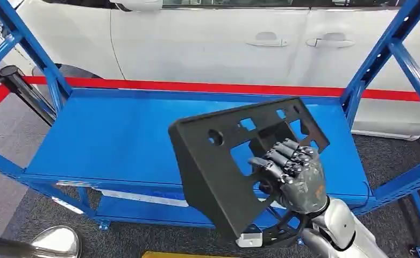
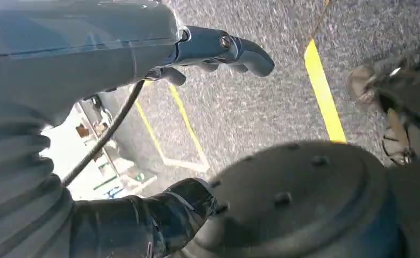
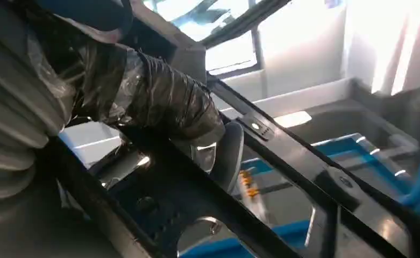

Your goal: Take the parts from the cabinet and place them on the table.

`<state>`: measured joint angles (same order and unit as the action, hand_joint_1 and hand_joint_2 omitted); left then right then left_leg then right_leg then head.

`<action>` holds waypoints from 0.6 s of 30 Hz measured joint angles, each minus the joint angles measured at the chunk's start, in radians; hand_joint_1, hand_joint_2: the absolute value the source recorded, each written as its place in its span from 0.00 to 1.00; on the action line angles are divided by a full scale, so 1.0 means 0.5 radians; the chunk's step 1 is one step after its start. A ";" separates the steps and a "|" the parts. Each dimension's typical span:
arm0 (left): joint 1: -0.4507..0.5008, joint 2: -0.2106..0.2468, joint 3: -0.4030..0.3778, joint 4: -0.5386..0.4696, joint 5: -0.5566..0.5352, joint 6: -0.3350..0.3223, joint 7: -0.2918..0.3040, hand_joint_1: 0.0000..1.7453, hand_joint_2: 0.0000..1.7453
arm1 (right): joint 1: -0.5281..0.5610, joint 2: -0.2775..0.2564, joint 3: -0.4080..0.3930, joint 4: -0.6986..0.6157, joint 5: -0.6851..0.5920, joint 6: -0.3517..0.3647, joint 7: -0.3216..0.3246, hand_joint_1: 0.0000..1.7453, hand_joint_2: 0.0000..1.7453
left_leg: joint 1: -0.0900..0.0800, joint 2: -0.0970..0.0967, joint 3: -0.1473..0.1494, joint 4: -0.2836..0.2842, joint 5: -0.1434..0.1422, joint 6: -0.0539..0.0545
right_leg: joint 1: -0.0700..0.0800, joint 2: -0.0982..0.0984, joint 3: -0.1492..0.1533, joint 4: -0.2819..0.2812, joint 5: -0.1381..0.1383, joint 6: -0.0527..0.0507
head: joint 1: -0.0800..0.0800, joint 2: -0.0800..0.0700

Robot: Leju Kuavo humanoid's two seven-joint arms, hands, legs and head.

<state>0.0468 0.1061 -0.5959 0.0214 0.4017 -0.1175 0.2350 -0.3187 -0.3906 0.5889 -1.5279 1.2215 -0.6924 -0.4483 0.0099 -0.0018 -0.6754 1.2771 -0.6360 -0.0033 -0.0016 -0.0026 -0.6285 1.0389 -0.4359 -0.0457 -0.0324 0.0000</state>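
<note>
Overhead, a white car [image 1: 207,37] stands behind the blue shelf [image 1: 111,134]. The black part [image 1: 218,166], tilted above the shelf, is grasped by the right hand [image 1: 291,172], its lower edge in view. Left hand [image 2: 218,51] hangs released over the floor.

The black panel part [image 1: 218,161] is a deep, wedge-shaped, matte moulded piece with a round hole near its left end and several rectangular cut-outs across its face. It stands tilted, its face turned up and to the left, its top edge leaning toward the far side. It hangs above the near right part of the blue shelf [image 1: 116,134], apparently not touching it. A small pale tab shows at its bottom edge.
</note>
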 joint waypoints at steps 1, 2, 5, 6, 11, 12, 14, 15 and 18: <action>0.000 0.000 -0.002 0.000 -0.008 -0.002 -0.007 0.00 1.00 | 0.027 0.017 -0.039 -0.021 -0.001 -0.002 -0.033 1.00 1.00 | 0.000 0.000 -0.023 0.087 -0.028 0.000 | 0.006 -0.001 -0.014 0.002 0.011 -0.004 | -0.001 0.001; 0.001 0.000 -0.004 0.000 -0.010 -0.004 -0.011 0.00 1.00 | 0.054 0.030 -0.075 -0.039 -0.004 -0.002 -0.059 1.00 1.00 | 0.000 0.000 0.003 0.074 -0.008 0.004 | 0.011 -0.001 -0.030 0.005 0.022 -0.004 | 0.000 0.000; -0.002 0.002 -0.006 -0.001 -0.025 -0.008 -0.027 0.00 1.00 | 0.115 0.067 -0.188 -0.107 -0.011 -0.002 -0.149 1.00 1.00 | -0.005 0.000 0.305 -0.394 0.171 0.035 | 0.017 0.005 -0.078 0.017 0.060 0.004 | -0.001 0.000; -0.007 0.007 -0.008 0.000 -0.028 -0.008 -0.030 0.00 1.00 | 0.125 0.079 -0.221 -0.128 -0.011 -0.002 -0.166 1.00 1.00 | -0.015 -0.001 0.374 -0.539 0.154 0.048 | 0.016 0.004 -0.085 0.022 0.072 0.012 | -0.001 0.000; -0.006 0.020 -0.008 0.000 -0.049 -0.016 -0.036 0.00 1.00 | 0.163 0.098 -0.312 -0.176 -0.020 -0.005 -0.221 1.00 1.00 | -0.015 0.006 0.346 -0.568 0.266 0.079 | 0.012 0.007 -0.094 0.010 0.122 0.071 | 0.001 0.000; -0.011 0.020 -0.008 0.000 -0.050 -0.018 -0.040 0.00 1.00 | 0.171 0.097 -0.319 -0.179 -0.024 -0.005 -0.233 1.00 1.00 | -0.018 0.021 0.335 -0.572 0.292 0.088 | 0.002 0.011 -0.116 0.051 0.033 0.081 | 0.002 0.000; -0.012 0.021 -0.008 0.000 -0.059 -0.021 -0.045 0.00 1.00 | 0.179 0.097 -0.329 -0.183 -0.024 -0.005 -0.249 1.00 1.00 | -0.018 0.024 0.283 -0.570 0.329 0.109 | -0.007 0.010 -0.179 0.279 -0.203 0.099 | 0.003 0.000; -0.012 0.021 -0.009 0.000 -0.071 -0.021 -0.047 0.00 1.00 | 0.186 0.096 -0.331 -0.184 -0.020 -0.005 -0.252 1.00 1.00 | -0.019 0.027 0.256 -0.569 0.348 0.108 | -0.014 0.010 -0.214 0.425 -0.289 0.108 | 0.002 0.000; -0.012 0.024 -0.011 0.000 -0.080 -0.019 -0.047 0.00 1.00 | 0.207 0.092 -0.331 -0.184 -0.017 -0.005 -0.252 1.00 1.00 | -0.014 0.028 0.170 -0.554 0.399 0.090 | -0.040 0.007 -0.160 0.545 -0.258 0.134 | 0.002 0.000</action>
<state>0.0409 0.1179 -0.6012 0.0214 0.3616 -0.1270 0.2113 -0.2154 -0.3449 0.4234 -1.6197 1.2131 -0.6950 -0.5741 0.0028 0.0123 -0.5905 1.0003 -0.4366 0.0416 -0.0218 0.0008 -0.7087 1.3113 -0.5647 0.0214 -0.0313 0.0000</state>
